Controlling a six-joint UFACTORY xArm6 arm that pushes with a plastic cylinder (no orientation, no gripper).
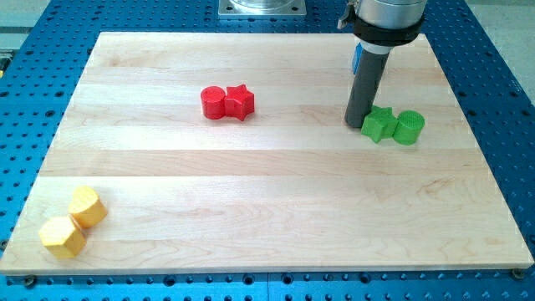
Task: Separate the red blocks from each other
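Observation:
Two red blocks sit touching at the upper middle of the wooden board: a red cylinder (214, 102) on the left and a red star (240, 102) on the right. My tip (355, 125) is far to their right, at the view's right side. It stands right beside the left edge of a green star block (379, 124).
A green cylinder (410, 127) touches the green star on its right. Two yellow blocks, a hexagon and a heart, sit together near the bottom left corner. The board (267, 201) lies on a blue perforated table; a blue block shows partly behind the rod (356, 57).

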